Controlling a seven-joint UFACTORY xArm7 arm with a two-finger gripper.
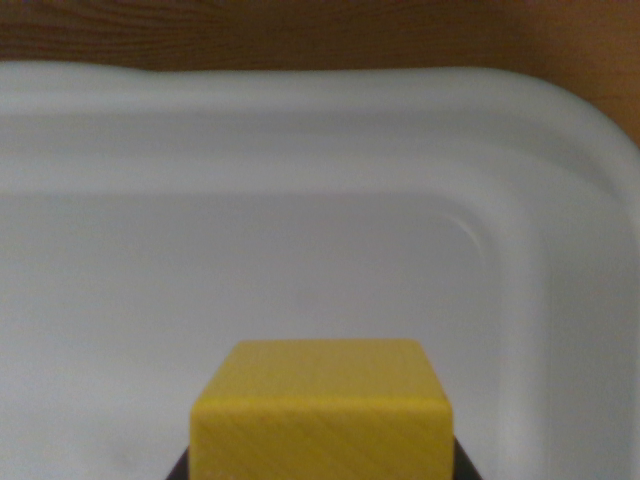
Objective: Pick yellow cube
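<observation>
Here the gripper (pixel 320 470) holds the yellow cube (pixel 322 415) – white tray (pixel 560 150) rim well apart

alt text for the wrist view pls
A yellow cube fills the bottom centre, dark end effector parts just visible either side of its base. Behind it lies a white tray on a wooden table.
</observation>
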